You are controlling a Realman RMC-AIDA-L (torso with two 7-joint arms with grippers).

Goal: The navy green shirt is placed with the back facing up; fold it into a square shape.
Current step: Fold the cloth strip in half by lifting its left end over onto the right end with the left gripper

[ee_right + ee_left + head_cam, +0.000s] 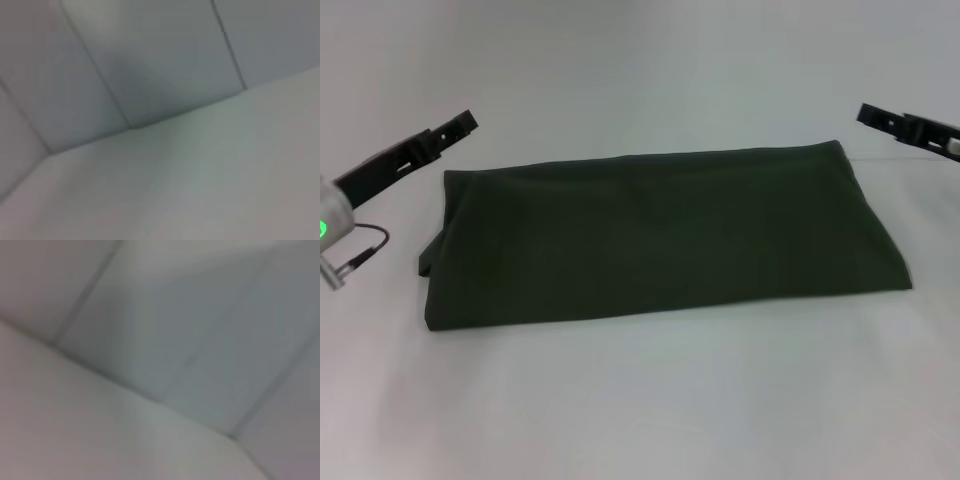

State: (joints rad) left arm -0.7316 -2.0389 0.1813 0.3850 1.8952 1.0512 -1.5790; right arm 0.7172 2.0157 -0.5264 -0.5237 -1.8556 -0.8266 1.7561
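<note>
The navy green shirt (660,235) lies flat on the white table (650,400), folded into a long dark band that runs from left to right, with its plain side up. A small flap sticks out at its left end. My left gripper (460,126) hovers off the shirt's far left corner, apart from the cloth. Beyond the far right corner, my right gripper (872,115) is also clear of the cloth. Neither gripper holds anything. Both wrist views show only pale surfaces, without the shirt.
White table surface surrounds the shirt on all sides, with a wide strip in front. A thin cable (365,250) hangs by the left arm. The left wrist view shows pale panels with seams (85,295).
</note>
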